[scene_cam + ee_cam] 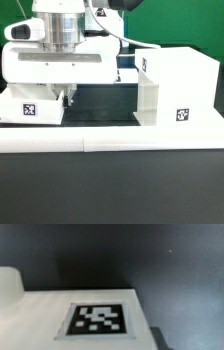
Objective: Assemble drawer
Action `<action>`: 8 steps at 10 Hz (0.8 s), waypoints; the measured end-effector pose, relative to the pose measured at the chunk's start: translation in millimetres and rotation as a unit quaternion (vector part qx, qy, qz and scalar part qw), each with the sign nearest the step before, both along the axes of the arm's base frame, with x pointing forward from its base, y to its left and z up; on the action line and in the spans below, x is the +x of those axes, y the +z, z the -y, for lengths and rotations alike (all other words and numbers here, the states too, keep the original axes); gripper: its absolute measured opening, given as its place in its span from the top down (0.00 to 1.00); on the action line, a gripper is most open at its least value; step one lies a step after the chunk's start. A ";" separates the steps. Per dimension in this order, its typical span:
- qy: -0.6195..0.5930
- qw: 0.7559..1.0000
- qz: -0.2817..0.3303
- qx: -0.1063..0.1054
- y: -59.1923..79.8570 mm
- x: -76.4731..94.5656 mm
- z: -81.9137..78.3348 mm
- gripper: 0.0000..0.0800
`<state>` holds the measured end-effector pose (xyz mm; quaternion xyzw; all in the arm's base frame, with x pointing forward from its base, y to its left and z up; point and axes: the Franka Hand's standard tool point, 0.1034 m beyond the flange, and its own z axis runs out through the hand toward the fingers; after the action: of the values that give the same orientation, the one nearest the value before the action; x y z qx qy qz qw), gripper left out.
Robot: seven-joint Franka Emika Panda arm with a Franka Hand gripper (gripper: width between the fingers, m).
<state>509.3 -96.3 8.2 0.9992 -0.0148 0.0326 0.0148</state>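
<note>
The large white case (176,88) of the drawer stands at the exterior view's right, with a black-and-white tag (182,114) on its side. A small white tray (30,108) with a tag on its face sits at the exterior view's left. My gripper (68,98) hangs low at that tray's inner edge, under the wide white hand. Its fingers are mostly hidden, but they are nearly closed. The wrist view shows a white tagged surface (100,319) close below the camera on the dark table, and no fingers.
A long low white border rail (110,142) runs across the front of the black table (110,190). A dark gap (100,102) lies between tray and case. A rounded white piece (8,283) shows at the wrist view's edge.
</note>
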 end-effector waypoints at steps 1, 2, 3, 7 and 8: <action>0.000 1.000 0.000 0.000 0.0 0.0 0.0 0.95; 0.001 1.000 0.000 0.001 3.3 -0.3 -0.3 0.95; 0.002 1.000 0.001 0.004 9.4 -0.6 -2.1 0.95; 0.050 0.999 0.006 0.004 19.5 1.2 -8.2 0.95; 0.040 0.999 0.009 0.005 20.4 2.7 -11.7 0.95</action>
<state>512.0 -84.6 28.6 0.9988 0.0252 0.0417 0.0088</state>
